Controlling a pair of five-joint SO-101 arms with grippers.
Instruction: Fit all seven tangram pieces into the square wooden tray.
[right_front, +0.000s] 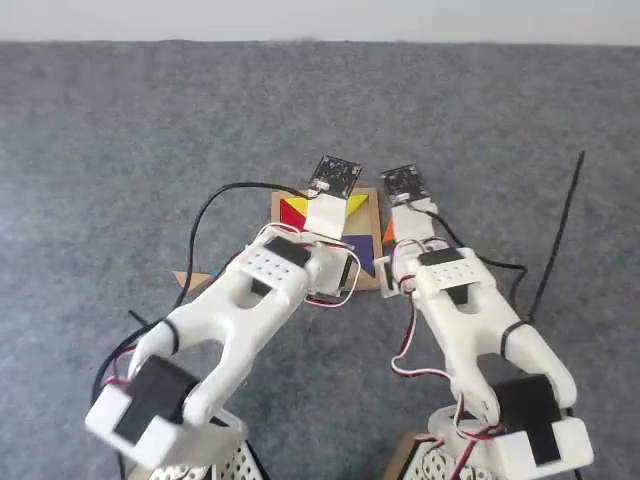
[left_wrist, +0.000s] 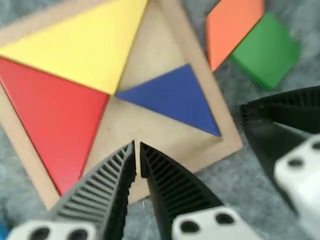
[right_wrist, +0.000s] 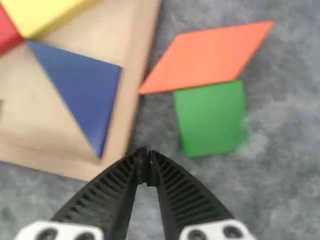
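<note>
1. High: grey tabletop (right_front: 120, 150). Two white arms side by side, left arm (right_front: 240, 310) and right arm (right_front: 480, 320), cover much of the tray (right_front: 373, 212). Black cable (right_front: 558, 240) lies well off to the side of the right arm. Small flat bits (right_front: 192, 277) sit beside the left arm; can't tell their shape.
2. Left wrist: left tool (left_wrist: 137, 150) hangs over the tray's near rim, fingers almost pressed together, nothing pinched. Right arm's end pokes in at the frame edge, beside the tray corner.
3. Same view, tray contents: yellow triangle (left_wrist: 85, 45) and red triangle (left_wrist: 50, 120) share an edge. Blue triangle (left_wrist: 175, 97) meets them at its tip. Bare wood either side of blue.
4. Right wrist: right tool (right_wrist: 147, 155) over the tabletop just outside the tray rim, fingers pressed together, empty.
5. Same view: orange parallelogram (right_wrist: 207, 57) and green square (right_wrist: 212, 117) lie outside the tray, touching edge to edge. Orange's corner is just beside the rim.
</note>
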